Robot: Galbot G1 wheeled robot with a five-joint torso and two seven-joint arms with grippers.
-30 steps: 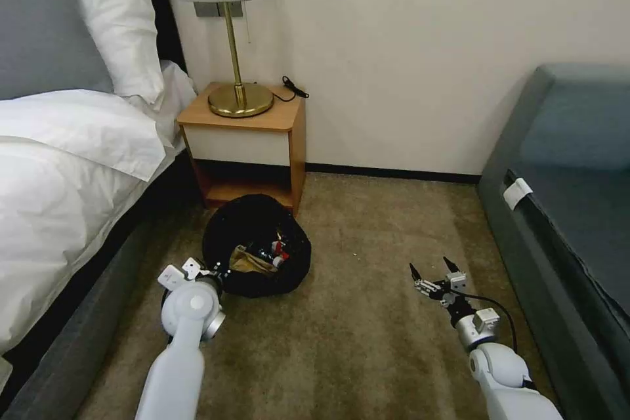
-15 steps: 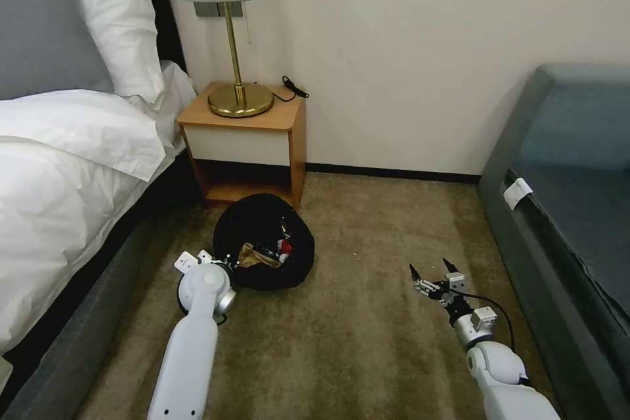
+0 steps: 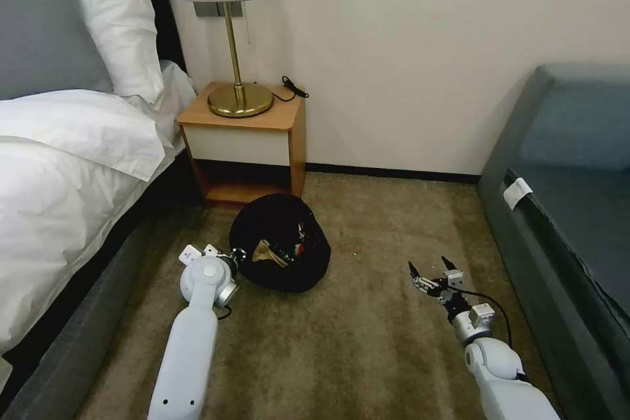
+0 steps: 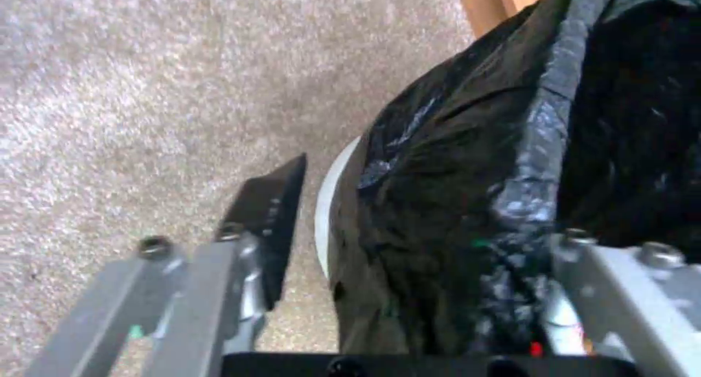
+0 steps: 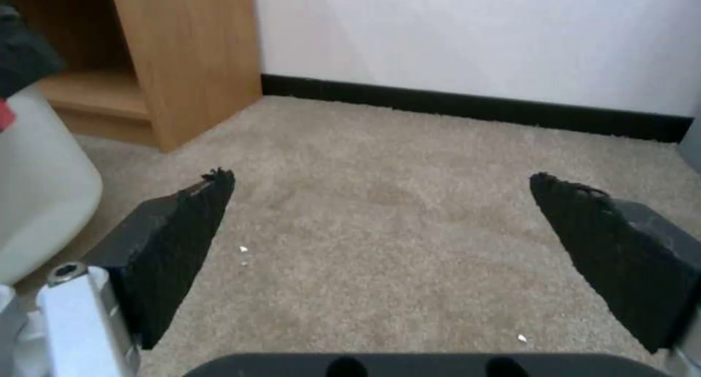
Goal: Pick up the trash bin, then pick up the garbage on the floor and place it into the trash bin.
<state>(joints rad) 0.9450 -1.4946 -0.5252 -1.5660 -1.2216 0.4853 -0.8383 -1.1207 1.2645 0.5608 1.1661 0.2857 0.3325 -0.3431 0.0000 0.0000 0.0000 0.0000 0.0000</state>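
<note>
A bed [image 3: 59, 164] with white linen and grey and white pillows lines the robot's left side of the room, and a blue-grey sofa [image 3: 571, 210] lines its right, with tan carpet [image 3: 367, 335] between them. Against the far wall stands a wooden nightstand [image 3: 246, 144] carrying a brass lamp [image 3: 230, 39].

Just in front of the nightstand, the trash bin [image 3: 281, 252] tilts toward the robot, its crinkled black bag [image 4: 467, 163] draped over the rim and a sliver of white wall showing in the left wrist view. Inside it lies the garbage [image 3: 279, 252] (a crumpled brown paper bag and a glimpse of red among darker pieces, the rest too small to sort out).

The left claw [image 3: 237, 258] sits at the bin's near left rim, opening around the bag-covered edge: one dark pad [image 4: 270, 212] lies outside the white wall, the other finger inside.

The right claw [image 3: 432, 270] hovers low over bare carpet, well apart from the bin, released, its two black fingertips [image 5: 183, 229] spread wide with nothing between them.
</note>
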